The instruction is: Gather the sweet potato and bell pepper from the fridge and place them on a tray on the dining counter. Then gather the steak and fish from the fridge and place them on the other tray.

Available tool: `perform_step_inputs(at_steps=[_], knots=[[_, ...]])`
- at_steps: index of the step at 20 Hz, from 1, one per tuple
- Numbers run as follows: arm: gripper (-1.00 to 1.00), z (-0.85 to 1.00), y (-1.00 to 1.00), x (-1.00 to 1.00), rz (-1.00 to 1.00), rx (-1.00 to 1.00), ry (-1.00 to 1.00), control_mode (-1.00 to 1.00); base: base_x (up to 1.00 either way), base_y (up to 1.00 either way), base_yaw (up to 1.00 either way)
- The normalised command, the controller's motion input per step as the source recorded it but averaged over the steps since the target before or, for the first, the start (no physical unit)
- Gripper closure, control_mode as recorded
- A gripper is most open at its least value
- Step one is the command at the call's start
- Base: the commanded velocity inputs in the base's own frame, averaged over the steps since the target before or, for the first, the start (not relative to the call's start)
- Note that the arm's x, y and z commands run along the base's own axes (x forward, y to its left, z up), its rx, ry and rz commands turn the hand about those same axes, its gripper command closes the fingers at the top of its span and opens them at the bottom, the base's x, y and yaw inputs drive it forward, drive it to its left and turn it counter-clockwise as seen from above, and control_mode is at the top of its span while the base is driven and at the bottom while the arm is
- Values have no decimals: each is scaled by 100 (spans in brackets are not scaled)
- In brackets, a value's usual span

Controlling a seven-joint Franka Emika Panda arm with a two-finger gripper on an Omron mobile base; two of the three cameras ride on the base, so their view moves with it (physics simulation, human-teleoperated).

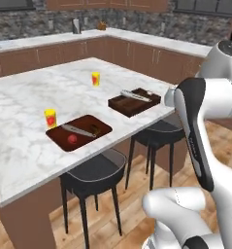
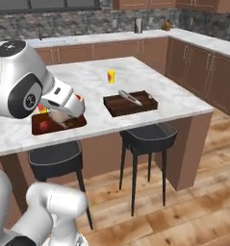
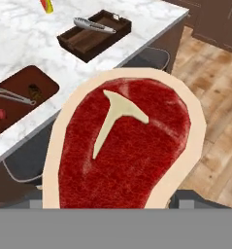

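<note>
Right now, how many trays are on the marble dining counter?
2. A flat dark-red rounded tray sits near the counter's front edge above the left stool; a deeper brown wooden tray with walls sits to its right, near the counter's corner. None seems hidden.

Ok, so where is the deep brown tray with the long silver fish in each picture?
Left base view: the deep tray sits right of centre, near the counter's right end.
Right base view: it sits in the middle, at the counter's near edge above a stool.
Hand view: it is at the top, slightly left of centre.
Shared landmark: the yellow cup stands just beyond it.
</note>
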Motion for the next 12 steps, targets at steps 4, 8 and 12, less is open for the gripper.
perform_step_inputs(at_steps=[4,8,12], knots=[[100,0,0,0,0,0,0,100,10,6,49],[100,0,0,0,0,0,0,100,30,0,48],[100,0,0,0,0,0,0,100,43,0,47]])
